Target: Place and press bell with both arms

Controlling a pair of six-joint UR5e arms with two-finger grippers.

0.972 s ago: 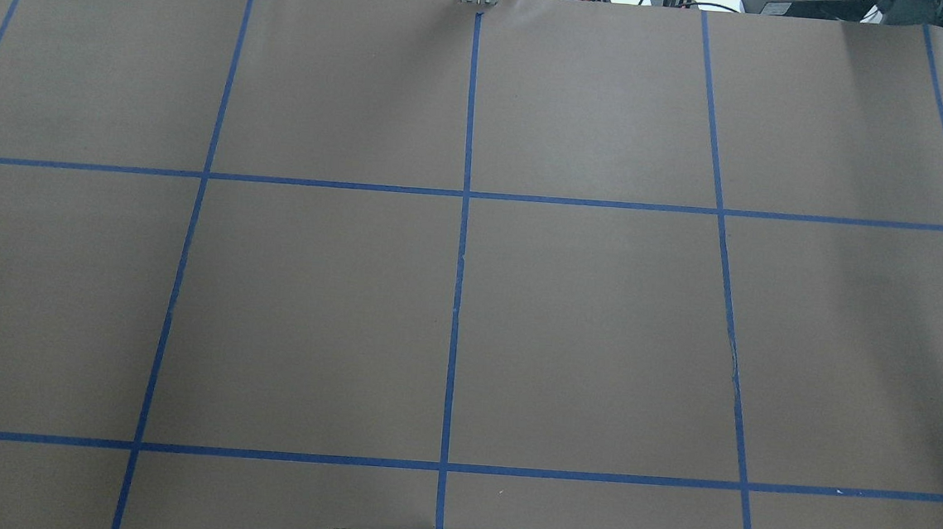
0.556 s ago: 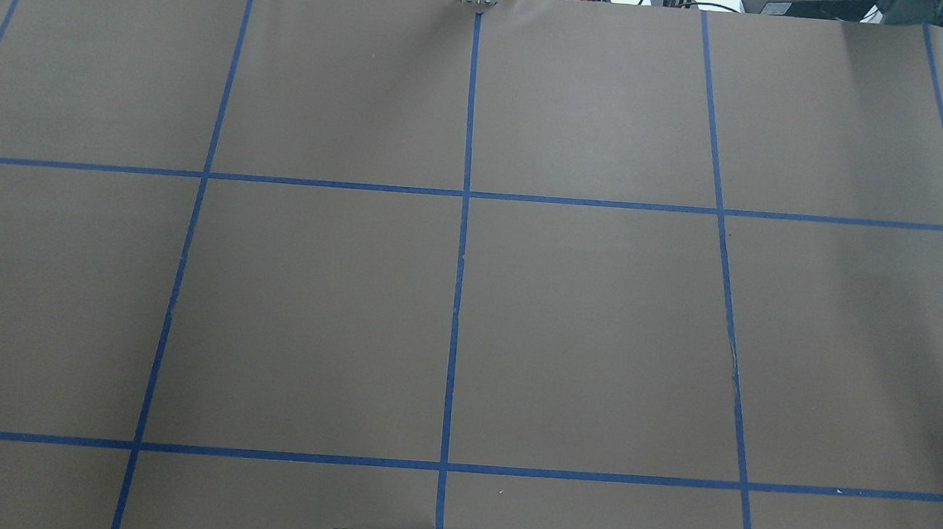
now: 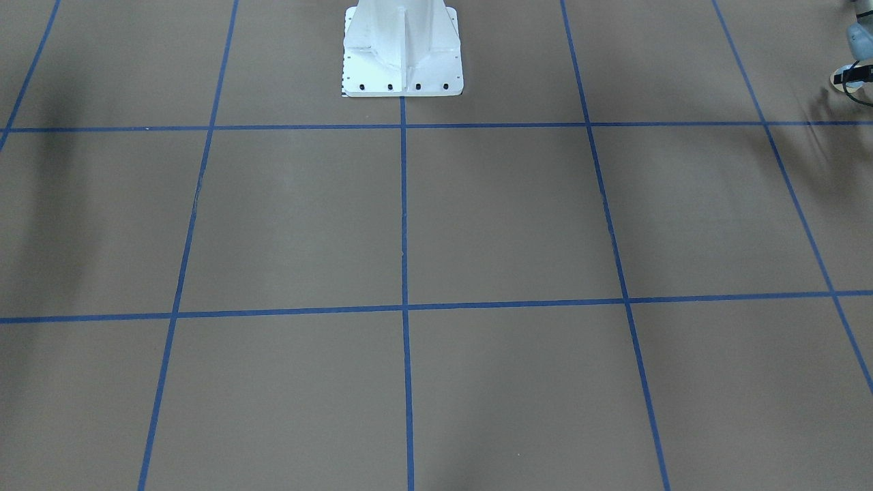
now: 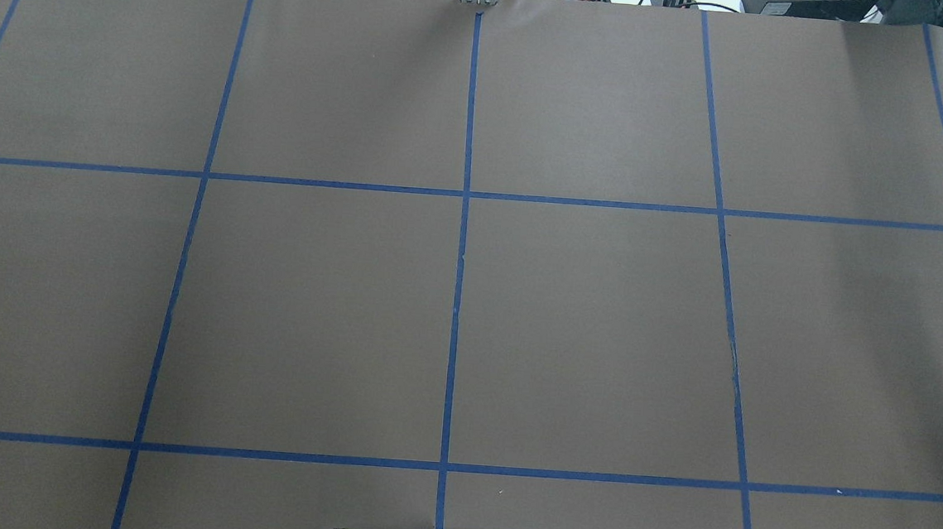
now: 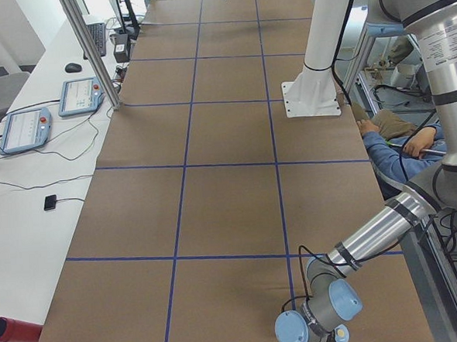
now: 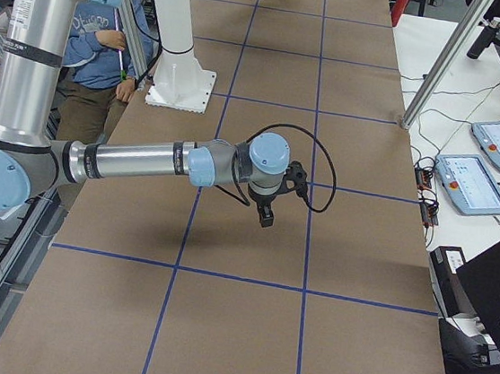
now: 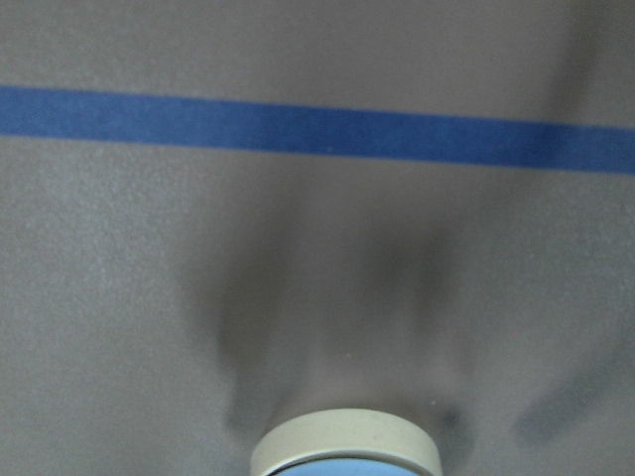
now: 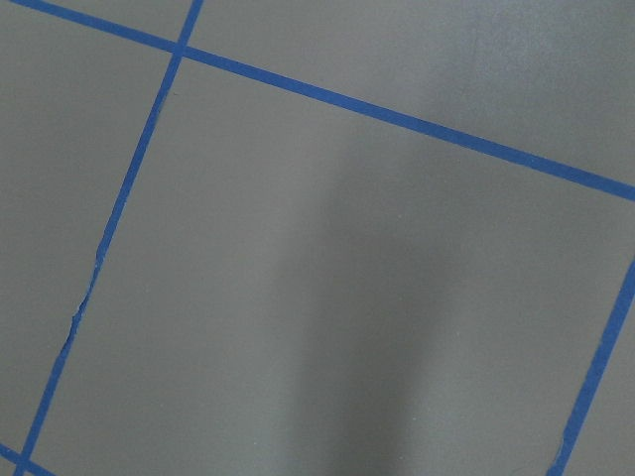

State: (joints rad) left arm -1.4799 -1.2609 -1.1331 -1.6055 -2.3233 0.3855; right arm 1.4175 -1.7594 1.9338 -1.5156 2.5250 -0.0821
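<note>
Left gripper first: its fingers show clearly in no picture, so I cannot tell how wide it is open or whether it has hold of the bell [image 7: 345, 444]. The right gripper [image 6: 265, 214] hangs over the brown table [image 6: 243, 331] in the middle of the right-side view, and it is fully open.

The main risk is probably a poor set-down. If the bell is let go while tilted or above the table, it could tip or roll away. An off-centre push on the top could make it slide instead of ring. The right arm [image 6: 145, 159] looks well apart from the left arm [image 5: 372, 236], so it has a long reach ahead, and the two could crowd each other over one small thing.

Only a sliver of the bell shows, at the bottom middle of the left wrist view. It is a cream round rim with a strip of light blue under it, close to the lens. Soft shadows lie around it, and a blue tape line [image 7: 317, 124] crosses the upper part of the frame. I cannot tell whether the bell rests on the table or hangs above it. The overhead view shows no bell.
</note>
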